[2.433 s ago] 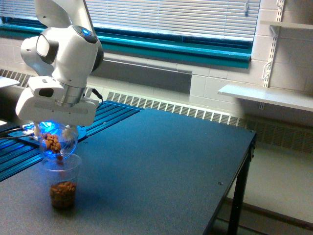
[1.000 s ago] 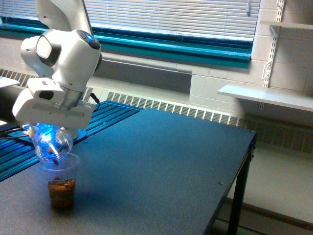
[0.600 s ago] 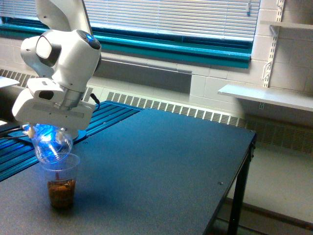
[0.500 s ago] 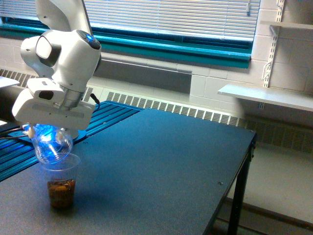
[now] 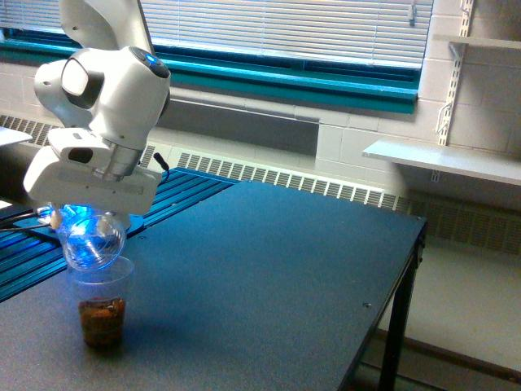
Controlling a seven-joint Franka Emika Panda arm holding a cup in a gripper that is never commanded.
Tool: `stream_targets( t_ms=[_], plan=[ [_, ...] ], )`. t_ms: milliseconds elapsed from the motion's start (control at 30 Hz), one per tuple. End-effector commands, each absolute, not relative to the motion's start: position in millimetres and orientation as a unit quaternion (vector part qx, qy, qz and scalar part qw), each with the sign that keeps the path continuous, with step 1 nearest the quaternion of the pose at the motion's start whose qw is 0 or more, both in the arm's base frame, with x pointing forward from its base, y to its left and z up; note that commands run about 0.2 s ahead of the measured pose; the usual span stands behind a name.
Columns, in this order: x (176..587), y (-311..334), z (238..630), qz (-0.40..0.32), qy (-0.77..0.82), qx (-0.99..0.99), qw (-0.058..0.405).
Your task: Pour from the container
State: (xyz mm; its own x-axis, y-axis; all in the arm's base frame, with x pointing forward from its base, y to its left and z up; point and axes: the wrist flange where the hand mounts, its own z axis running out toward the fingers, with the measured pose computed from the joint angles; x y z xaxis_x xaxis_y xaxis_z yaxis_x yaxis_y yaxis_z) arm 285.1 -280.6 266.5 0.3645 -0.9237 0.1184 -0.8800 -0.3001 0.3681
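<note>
Gripper pinches the container, tipped and seemingly empty; directly beneath it the cup holds brown pieces; pour looks finished, righting remains.

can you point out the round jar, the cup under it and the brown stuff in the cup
round jar (image 5: 92, 243): exterior view, on its clear bulbous body under the gripper.
cup (image 5: 101, 281): exterior view, on its clear upper wall below the rim.
brown stuff (image 5: 102, 316): exterior view, on the pile at the cup's bottom.
</note>
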Motion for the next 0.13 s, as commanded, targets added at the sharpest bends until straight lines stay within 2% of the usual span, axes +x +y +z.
stream_targets(
  t_ms=[33,133],
  plan=[
    [290.0,-284.0,282.0,-0.033,-0.564,0.803,0.191],
    [289.1,-285.3,286.5,-0.024,-0.566,0.801,0.195]
  ],
)
